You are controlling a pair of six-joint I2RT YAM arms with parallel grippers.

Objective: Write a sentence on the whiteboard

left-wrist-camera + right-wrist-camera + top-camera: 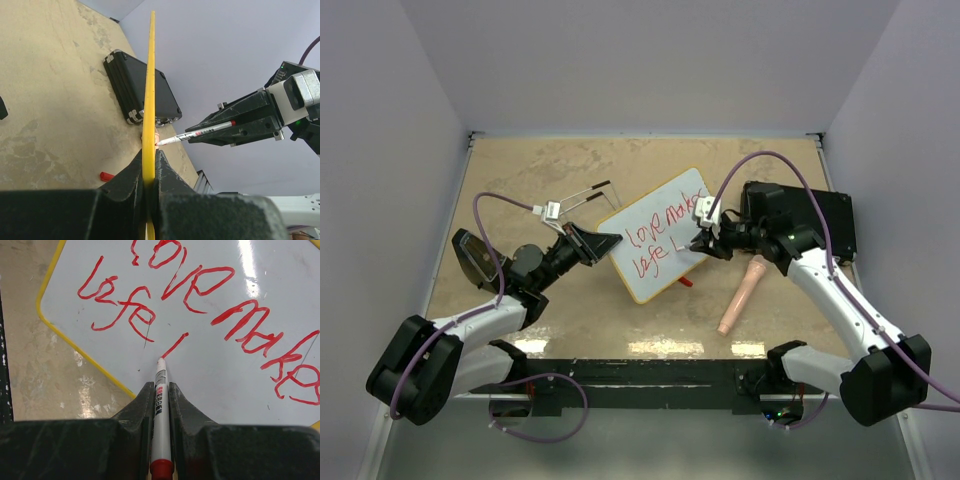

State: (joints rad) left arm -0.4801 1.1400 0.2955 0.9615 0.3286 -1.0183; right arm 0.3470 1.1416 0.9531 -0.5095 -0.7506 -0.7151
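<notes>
Left gripper (pixel 150 159) clamps the yellow-rimmed white whiteboard (pixel 650 282), right gripper (pixel 160 386) a slim white marker (pixel 160 412); the red sentence (pixel 200 290) lacks its last word, barely begun at three o'clock of "life".

Set high at the near edge, the top camera looks down over the whole surface (pixel 520 180). The left wrist camera meets the shared whiteboard (pixel 149 90) edge-on, the right its face, close.

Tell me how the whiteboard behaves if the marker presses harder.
Probably stiff: the whiteboard looks straight edge-on in the left gripper. Clamped at one side only, it may pivot under the marker. Its glossy face likely lets the tip slide.
</notes>
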